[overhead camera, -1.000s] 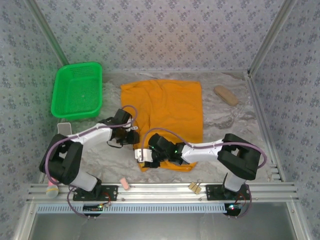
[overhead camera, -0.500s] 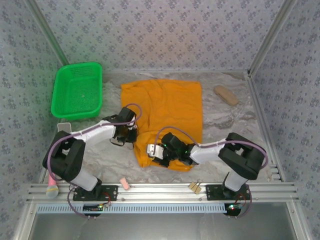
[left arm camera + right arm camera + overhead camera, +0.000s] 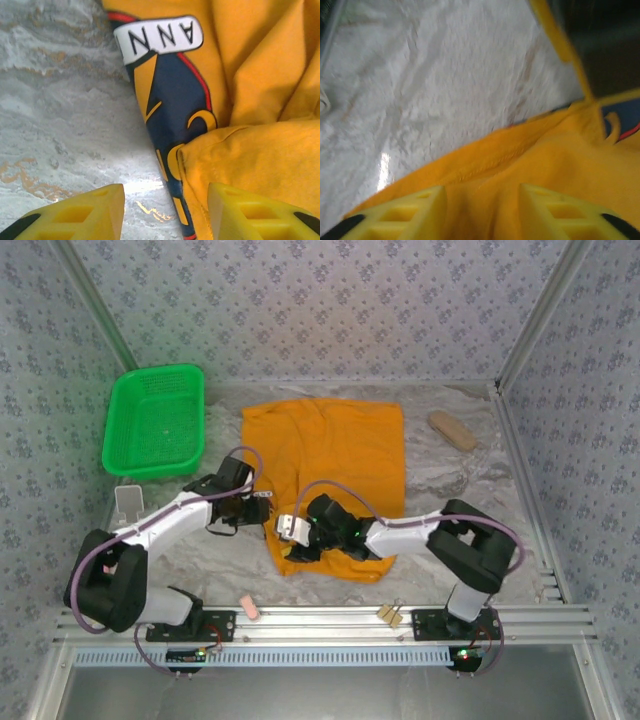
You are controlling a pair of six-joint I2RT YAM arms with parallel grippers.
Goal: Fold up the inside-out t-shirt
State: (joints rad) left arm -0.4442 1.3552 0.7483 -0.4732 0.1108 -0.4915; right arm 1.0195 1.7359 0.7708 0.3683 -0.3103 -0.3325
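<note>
The inside-out t-shirt (image 3: 335, 455) lies spread on the marbled table, orange-yellow, its near left corner bunched. In the left wrist view a dark printed graphic (image 3: 175, 95) with a white lettered patch (image 3: 160, 37) shows along a folded edge of the t-shirt (image 3: 260, 150). My left gripper (image 3: 256, 503) (image 3: 165, 210) is open at the shirt's left edge, one finger over bare table, the other over cloth. My right gripper (image 3: 289, 529) (image 3: 482, 212) is open low over the near left corner, with the orange t-shirt (image 3: 560, 165) lying between its fingers.
A green plastic basket (image 3: 155, 425) stands at the back left. A tan oblong object (image 3: 452, 430) lies at the back right. A pink item (image 3: 250, 608) and wooden clips (image 3: 390, 615) rest on the front rail. Bare table (image 3: 60, 100) lies left of the shirt.
The right gripper closed and has opened again. The right gripper shifted toward the back along the shirt's near corner; the left gripper drew slightly left. The near left corner is bunched differently.
</note>
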